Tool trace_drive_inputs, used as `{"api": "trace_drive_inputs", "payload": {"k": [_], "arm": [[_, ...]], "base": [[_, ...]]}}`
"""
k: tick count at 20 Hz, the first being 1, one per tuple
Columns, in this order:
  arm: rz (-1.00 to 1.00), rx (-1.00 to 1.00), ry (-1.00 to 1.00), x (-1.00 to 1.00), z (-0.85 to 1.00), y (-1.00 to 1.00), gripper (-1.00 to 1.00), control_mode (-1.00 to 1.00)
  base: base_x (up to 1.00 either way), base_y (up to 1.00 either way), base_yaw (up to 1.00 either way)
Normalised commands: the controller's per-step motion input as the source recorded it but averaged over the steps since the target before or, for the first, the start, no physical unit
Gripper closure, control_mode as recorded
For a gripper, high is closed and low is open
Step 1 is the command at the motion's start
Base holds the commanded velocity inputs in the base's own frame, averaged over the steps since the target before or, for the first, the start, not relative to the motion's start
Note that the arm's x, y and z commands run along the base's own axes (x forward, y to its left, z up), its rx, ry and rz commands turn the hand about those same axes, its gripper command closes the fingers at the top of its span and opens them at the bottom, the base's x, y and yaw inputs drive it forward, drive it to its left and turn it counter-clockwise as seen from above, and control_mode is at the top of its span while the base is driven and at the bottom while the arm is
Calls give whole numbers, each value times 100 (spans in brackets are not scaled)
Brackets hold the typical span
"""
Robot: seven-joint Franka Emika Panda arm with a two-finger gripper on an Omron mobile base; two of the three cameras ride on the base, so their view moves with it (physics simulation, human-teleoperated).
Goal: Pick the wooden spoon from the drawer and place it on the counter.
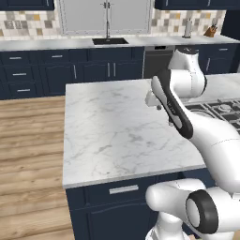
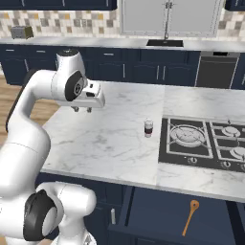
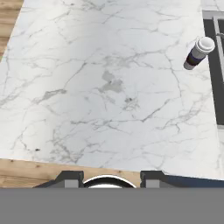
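The wooden spoon [image 2: 190,217] lies in the open drawer [image 2: 153,215] under the front edge of the counter [image 2: 110,139], bowl end towards the counter. My gripper [image 2: 82,109] hovers above the counter's left part, far from the drawer, and points down at the marble [image 3: 109,87]. Its two fingertips [image 3: 72,178] stand apart with nothing between them. In the left base view my arm reaches over the counter [image 1: 108,131].
A small white-and-dark cup [image 2: 149,128] [image 3: 199,53] stands on the marble beside the black gas cooktop [image 2: 206,141] [image 1: 220,110]. Behind runs a grey counter with a sink [image 2: 165,43] and a toaster [image 2: 21,32]. Wooden floor [image 1: 28,140] lies left of the island.
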Motion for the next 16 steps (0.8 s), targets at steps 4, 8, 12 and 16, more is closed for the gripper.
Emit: {"api": "trace_drive_inputs", "payload": {"k": [4,8,12,16], "arm": [[0,9,0,-3,0,-39,-100,-100],[-2,22,-1,-17,-2,-92,-100,-100],[-4,28,0,-28,-11,-100,-100,-100],[-10,31,2,-46,-26,-100,-100,-100]], "base": [[0,0,0],[0,0,0],[0,0,0],[0,0,0]]}}
